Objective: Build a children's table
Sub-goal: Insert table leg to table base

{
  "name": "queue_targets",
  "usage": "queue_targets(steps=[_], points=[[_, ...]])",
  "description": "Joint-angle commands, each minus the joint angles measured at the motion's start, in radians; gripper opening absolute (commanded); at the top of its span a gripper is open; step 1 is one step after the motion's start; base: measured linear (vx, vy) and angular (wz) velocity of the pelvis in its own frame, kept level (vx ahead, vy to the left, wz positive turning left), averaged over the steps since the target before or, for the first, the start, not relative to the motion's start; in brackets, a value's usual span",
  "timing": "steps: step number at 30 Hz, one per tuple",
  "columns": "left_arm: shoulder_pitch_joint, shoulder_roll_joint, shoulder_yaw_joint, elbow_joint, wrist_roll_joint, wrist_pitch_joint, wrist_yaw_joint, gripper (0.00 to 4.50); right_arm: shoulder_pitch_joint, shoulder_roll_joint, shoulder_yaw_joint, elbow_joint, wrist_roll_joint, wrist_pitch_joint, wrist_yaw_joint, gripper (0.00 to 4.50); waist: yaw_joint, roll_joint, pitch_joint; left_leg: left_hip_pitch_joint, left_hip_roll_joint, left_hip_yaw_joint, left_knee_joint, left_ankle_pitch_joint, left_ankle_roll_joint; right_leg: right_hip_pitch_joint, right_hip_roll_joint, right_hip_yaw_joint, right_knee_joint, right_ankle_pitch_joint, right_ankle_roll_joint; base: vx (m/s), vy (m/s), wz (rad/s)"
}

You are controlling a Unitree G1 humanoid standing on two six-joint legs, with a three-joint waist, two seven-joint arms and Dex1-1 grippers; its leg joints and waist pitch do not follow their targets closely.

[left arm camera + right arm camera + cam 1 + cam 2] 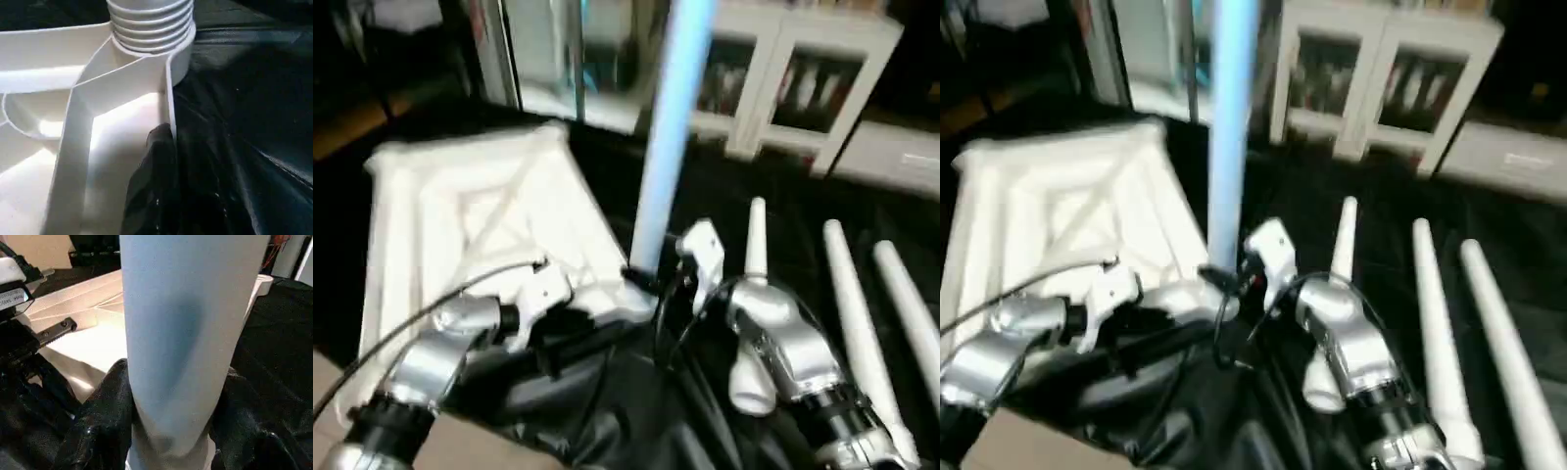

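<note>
Both silver forearms reach forward over the black-covered table (773, 186). The right gripper (171, 431) clamps the base of an upright white leg (668, 137), whose top is cut off. The left gripper (159, 147) is pinched on the side wall of the upturned tabletop (480, 211), near the corner socket (171, 58) holding that leg. Three loose legs (850, 304) lie toward the table's right edge.

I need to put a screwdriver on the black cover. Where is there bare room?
Bare cover lies beyond the three loose legs, toward the white cabinet, and between the upright leg and the nearest loose one. It is crowded at the tabletop corner where both tools work.
</note>
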Motion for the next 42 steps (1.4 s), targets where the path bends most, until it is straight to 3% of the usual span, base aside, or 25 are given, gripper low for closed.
queue_targets(steps=[1, 2, 4, 6, 11, 21, 24, 28, 30, 35, 36, 37, 38, 40, 42], points=[[0.005, 0.022, -0.045, 0.026, 0.054, 0.026, -0.021, 0.0, 0.059, -0.031, 0.014, 0.171, -0.08, 0.088, -0.062, 1.86, -0.008, 0.012, -0.004, -0.019, 0.041, 0.003, -0.075, -0.158, 0.019, 0.018, -0.05, 0.053, -0.107, 0.025, -0.161, 0.0, 0.0, 0.0], [0.004, 0.022, -0.044, 0.027, 0.054, 0.029, -0.02, 0.0, 0.059, -0.03, 0.014, 0.172, -0.081, 0.087, -0.062, 1.86, -0.009, 0.013, -0.007, -0.019, 0.042, 0.005, -0.075, -0.171, 0.015, 0.022, -0.052, 0.053, -0.11, 0.008, -0.16, 0.0, 0.0, 0.0], [-0.003, 0.021, -0.039, 0.025, 0.05, 0.042, -0.019, 0.0, 0.058, -0.029, 0.013, 0.171, -0.081, 0.086, -0.062, 1.85, -0.01, 0.014, 0.004, -0.013, 0.05, 0.006, -0.089, -0.312, -0.014, 0.013, -0.054, 0.055, -0.128, -0.159, -0.143, 0.0, 0.0, 0.0], [-0.007, 0.02, -0.036, 0.024, 0.044, 0.043, -0.023, 0.0, 0.058, -0.028, 0.012, 0.168, -0.08, 0.087, -0.062, 1.85, -0.011, 0.011, 0.002, -0.006, 0.052, 0.004, -0.093, -0.377, -0.022, 0.008, -0.058, 0.058, -0.138, -0.263, -0.124, 0.0, 0.0, 0.0], [-0.008, 0.02, -0.036, 0.023, 0.025, 0.017, -0.022, 0.0, 0.055, -0.025, 0.011, 0.179, -0.082, 0.076, -0.06, 1.85, -0.013, 0.007, -0.003, -0.01, 0.055, 0.009, -0.095, -0.333, -0.018, 0.01, -0.054, 0.061, -0.133, -0.159, -0.127, 0.0, 0.0, 0.0], [-0.002, 0.009, -0.023, 0.022, 0.0, 0.032, -0.013, 0.0, 0.038, -0.018, 0.011, 0.202, -0.081, 0.062, -0.074, 1.85, -0.01, -0.002, -0.001, -0.01, 0.054, 0.018, -0.094, -0.304, -0.007, 0.007, -0.056, 0.064, -0.138, -0.173, -0.122, 0.0, 0.0, 0.0], [0.002, -0.02, -0.014, 0.025, -0.009, 0.057, 0.025, 0.0, 0.024, 0.0, -0.006, 0.237, -0.094, 0.033, -0.134, 1.85, -0.012, -0.001, 0.0, -0.01, 0.053, 0.018, -0.096, -0.322, -0.011, 0.003, -0.058, 0.064, -0.141, -0.215, -0.123, 0.0, 0.0, 0.0], [-0.016, -0.11, 0.017, 0.018, -0.031, 0.141, 0.132, 0.0, -0.027, 0.046, -0.063, 0.341, -0.111, -0.026, -0.301, 1.85, -0.016, -0.01, 0.005, -0.006, 0.052, 0.016, -0.1, -0.371, -0.025, -0.006, -0.063, 0.07, -0.154, -0.376, -0.09, 0.0, 0.0, 0.0], [-0.034, -0.164, 0.027, 0.015, -0.04, 0.186, 0.189, 0.0, -0.06, 0.071, -0.097, 0.407, -0.109, -0.052, -0.393, 1.85, -0.018, -0.008, 0.004, -0.003, 0.053, 0.018, -0.099, -0.364, -0.028, -0.011, -0.063, 0.073, -0.154, -0.374, -0.092, 0.0, 0.0, 0.0], [-0.083, -0.273, 0.04, 0.035, -0.034, 0.25, 0.303, 0.0, -0.139, 0.123, -0.137, 0.539, -0.102, -0.095, -0.542, 1.85, -0.019, -0.009, -0.002, -0.006, 0.051, 0.025, -0.095, -0.306, -0.026, -0.007, -0.053, 0.072, -0.142, -0.216, -0.109, 0.0, 0.0, 0.0], [-0.103, -0.314, 0.048, 0.051, -0.032, 0.268, 0.349, 0.0, -0.166, 0.14, -0.145, 0.579, -0.098, -0.104, -0.584, 1.85, -0.02, -0.012, -0.008, -0.009, 0.048, 0.026, -0.091, -0.278, -0.024, 0.001, -0.052, 0.071, -0.137, -0.171, -0.114, 0.0, 0.0, 0.0], [-0.115, -0.338, 0.057, 0.061, -0.033, 0.278, 0.377, 0.0, -0.18, 0.148, -0.148, 0.598, -0.098, -0.11, -0.606, 1.85, -0.019, -0.011, -0.013, -0.011, 0.05, 0.027, -0.087, -0.209, -0.022, 0.006, -0.051, 0.071, -0.127, -0.069, -0.125, 0.0, 0.0, 0.0], [-0.127, -0.366, 0.069, 0.073, -0.036, 0.291, 0.41, 0.0, -0.195, 0.157, -0.15, 0.62, -0.1, -0.117, -0.632, 1.85, -0.018, -0.011, -0.012, -0.011, 0.048, 0.03, -0.083, -0.189, -0.018, 0.005, -0.049, 0.069, -0.127, -0.031, -0.127, 0.0, 0.0, 0.0], [-0.164, -0.443, 0.1, 0.106, -0.03, 0.31, 0.512, 0.0, -0.239, 0.181, -0.164, 0.685, -0.103, -0.149, -0.711, 1.85, -0.021, -0.019, -0.017, -0.015, 0.043, 0.034, -0.073, -0.115, -0.016, 0.016, -0.045, 0.067, -0.113, 0.106, -0.141, 0.0, 0.0, 0.0], [-0.208, -0.514, 0.128, 0.152, -0.015, 0.301, 0.631, 0.0, -0.28, 0.206, -0.186, 0.737, -0.1, -0.176, -0.796, 1.85, -0.016, -0.029, -0.022, -0.014, 0.038, 0.038, -0.064, -0.071, 0.004, 0.02, -0.044, 0.067, -0.107, 0.179, -0.14, 0.0, 0.0, 0.0]])
